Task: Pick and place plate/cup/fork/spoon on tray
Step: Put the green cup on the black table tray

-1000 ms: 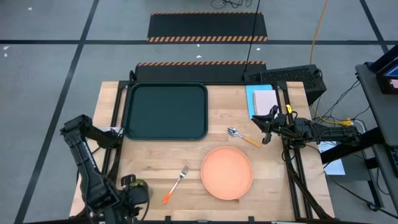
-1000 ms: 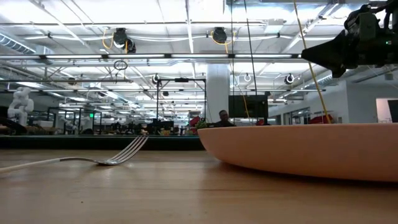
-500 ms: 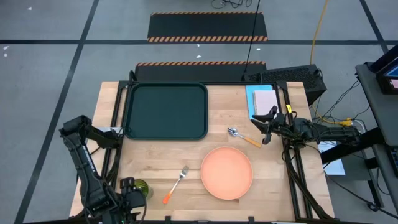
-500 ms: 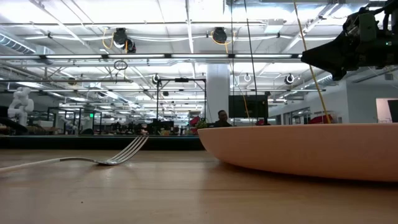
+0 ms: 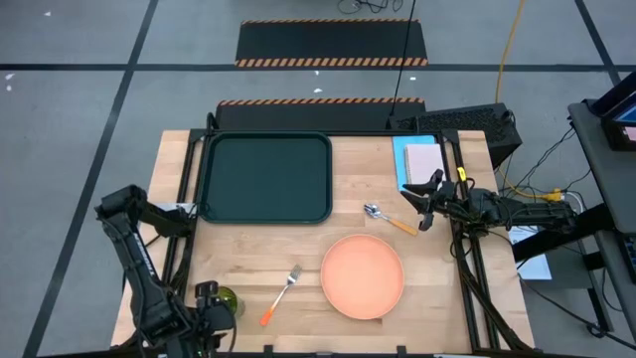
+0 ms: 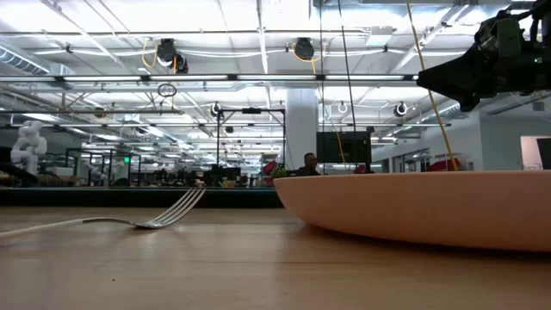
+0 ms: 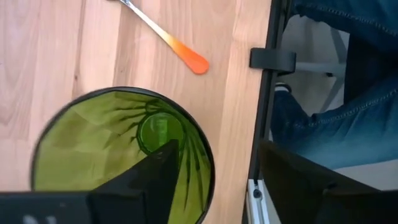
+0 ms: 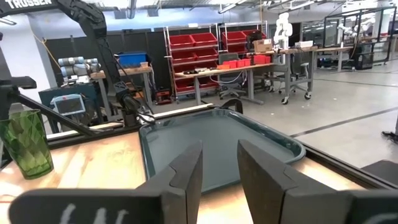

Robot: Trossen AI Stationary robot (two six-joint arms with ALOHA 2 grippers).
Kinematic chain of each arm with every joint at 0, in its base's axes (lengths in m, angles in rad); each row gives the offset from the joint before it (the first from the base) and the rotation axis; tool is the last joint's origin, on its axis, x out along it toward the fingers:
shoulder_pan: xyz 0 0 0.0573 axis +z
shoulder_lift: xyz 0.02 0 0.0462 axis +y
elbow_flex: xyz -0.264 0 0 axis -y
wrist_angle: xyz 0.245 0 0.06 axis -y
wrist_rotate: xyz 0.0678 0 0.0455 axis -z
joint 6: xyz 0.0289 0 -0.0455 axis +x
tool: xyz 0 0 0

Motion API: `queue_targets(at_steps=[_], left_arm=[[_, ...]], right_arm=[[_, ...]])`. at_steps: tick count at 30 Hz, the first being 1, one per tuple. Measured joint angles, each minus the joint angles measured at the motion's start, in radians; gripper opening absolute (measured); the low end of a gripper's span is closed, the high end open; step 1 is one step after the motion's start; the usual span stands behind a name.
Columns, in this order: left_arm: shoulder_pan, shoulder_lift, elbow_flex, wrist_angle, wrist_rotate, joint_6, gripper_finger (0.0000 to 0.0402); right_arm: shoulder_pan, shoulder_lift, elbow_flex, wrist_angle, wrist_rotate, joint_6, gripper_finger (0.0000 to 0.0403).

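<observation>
The green cup [image 5: 228, 301] stands upright on the table's near left corner. My left gripper [image 7: 217, 149] points down over it, open. One finger [image 7: 152, 177] is inside the cup and the other [image 7: 298, 180] is outside its rim, and neither clearly touches it. The fork [image 5: 281, 294] lies right of the cup, and the orange plate [image 5: 362, 275] lies farther right. The spoon [image 5: 390, 219] lies behind the plate. The dark tray [image 5: 265, 177] sits at the far left. My right gripper [image 5: 427, 201] waits open and level at the right edge.
A light blue sheet with a pale notepad [image 5: 421, 159] lies at the far right corner. A person's legs in jeans [image 7: 348, 93] stand just beyond the near table edge beside the cup. Bare wood lies between the tray and the fork.
My left gripper has sunk a little over the cup at the near left corner. The cup, fork, plate and spoon have stayed where they were.
</observation>
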State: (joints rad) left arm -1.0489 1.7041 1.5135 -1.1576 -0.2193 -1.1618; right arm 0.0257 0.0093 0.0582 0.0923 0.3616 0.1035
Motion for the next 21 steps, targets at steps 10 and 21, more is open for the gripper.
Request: queue_targets(at_steps=[10,21], left_arm=[[0.015,0.044,0.000,0.003,0.061,0.088,0.0090],[0.115,0.017,0.016,-0.003,0.137,0.312,0.0012]], right_arm=[[0.000,0.000,0.001,-0.013,-0.001,0.012,0.0096],[0.000,0.001,0.001,-0.018,-0.001,0.017,0.0096]])
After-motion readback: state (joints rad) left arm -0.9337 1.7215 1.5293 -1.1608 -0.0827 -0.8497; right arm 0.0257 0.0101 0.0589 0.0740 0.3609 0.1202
